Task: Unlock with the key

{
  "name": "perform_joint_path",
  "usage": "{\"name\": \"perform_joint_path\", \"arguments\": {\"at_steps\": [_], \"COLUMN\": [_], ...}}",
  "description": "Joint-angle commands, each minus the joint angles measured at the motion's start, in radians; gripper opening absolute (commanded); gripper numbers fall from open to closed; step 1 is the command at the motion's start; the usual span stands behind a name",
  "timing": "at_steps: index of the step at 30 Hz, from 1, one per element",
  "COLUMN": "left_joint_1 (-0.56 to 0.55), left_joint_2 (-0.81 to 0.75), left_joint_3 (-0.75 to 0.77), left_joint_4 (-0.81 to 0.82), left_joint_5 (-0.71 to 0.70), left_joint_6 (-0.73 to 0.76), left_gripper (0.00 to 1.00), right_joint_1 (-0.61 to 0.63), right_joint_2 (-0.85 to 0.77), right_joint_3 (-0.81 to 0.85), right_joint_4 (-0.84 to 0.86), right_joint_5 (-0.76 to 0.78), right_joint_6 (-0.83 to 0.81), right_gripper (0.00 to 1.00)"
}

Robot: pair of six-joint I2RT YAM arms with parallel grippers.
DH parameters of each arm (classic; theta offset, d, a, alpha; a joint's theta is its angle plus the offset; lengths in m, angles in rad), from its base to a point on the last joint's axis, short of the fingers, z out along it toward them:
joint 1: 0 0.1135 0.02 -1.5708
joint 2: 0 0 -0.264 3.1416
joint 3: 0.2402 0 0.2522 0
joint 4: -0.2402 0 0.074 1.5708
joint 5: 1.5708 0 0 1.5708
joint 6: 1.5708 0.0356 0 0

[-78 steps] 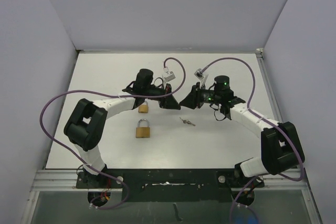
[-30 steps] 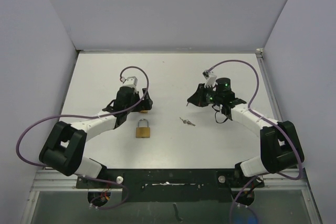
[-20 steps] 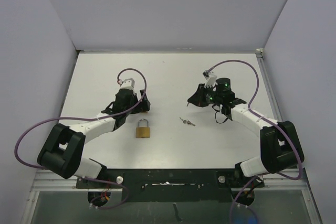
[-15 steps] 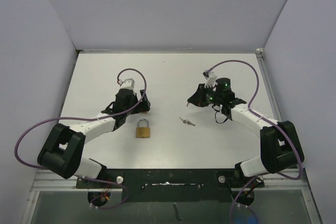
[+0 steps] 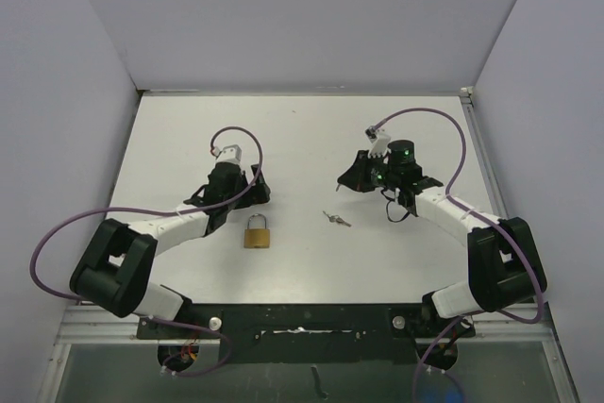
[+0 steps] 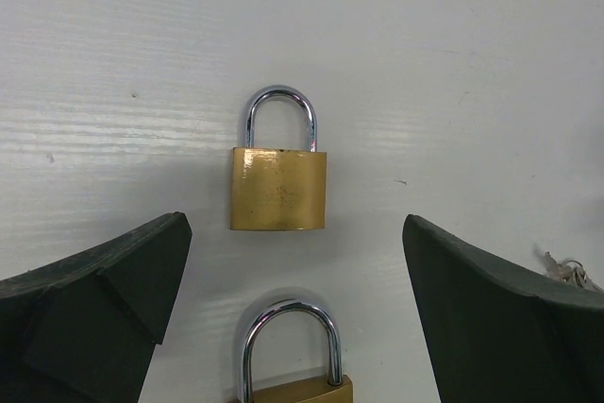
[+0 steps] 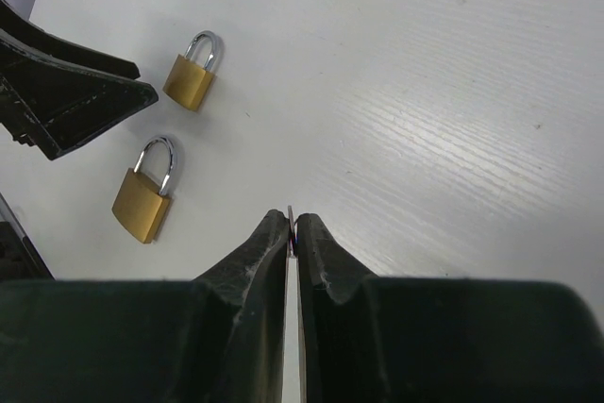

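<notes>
The left gripper (image 6: 294,238) is spread wide, its two dark fingers (image 6: 104,290) far apart and touching nothing. A small brass padlock with a steel shackle (image 6: 278,186) lies flat on the white table (image 5: 170,139) in the gap between them. It sits roughly midway and clear of both pads, with its shackle pointing away from the fingers. A second brass padlock with a steel shackle (image 6: 291,365) lies just nearer the wrist than the first. It too is between the open fingers, and only its shackle and top edge are in the left wrist view. From above, this second lock shows just beside the left gripper's tips, on the side toward the arm bases.

The small silver key (image 5: 335,219) lies loose on the table, apart from both grippers. It peeks out just past the outer edge of one left finger in the left wrist view.

The right gripper (image 7: 291,228) is clenched, its fingers (image 7: 260,252) pressed together with only a hairline seam between them. A thin pale sliver shows at that seam, and what it is cannot be told. Both padlocks lie off to the left of these closed tips.
</notes>
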Motion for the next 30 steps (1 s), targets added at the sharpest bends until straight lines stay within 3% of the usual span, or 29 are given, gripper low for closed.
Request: {"name": "perform_joint_path", "arguments": {"at_steps": [1, 30], "left_joint_1": [0.0, -0.009], "left_joint_2": [0.023, 0.124], "left_joint_3": [-0.004, 0.007], "left_joint_4": [0.041, 0.083], "left_joint_5": [-0.007, 0.059], "left_joint_6": [-0.016, -0.033], "left_gripper": [0.98, 0.97], "right_joint_1": [-0.004, -0.005], "right_joint_2": [-0.043, -0.02], "right_joint_3": [0.015, 0.025], "right_joint_4": [0.031, 0.032], "right_joint_5": [0.009, 0.02], "right_joint_6": [0.003, 0.005], "right_gripper": [0.0, 0.0]}}
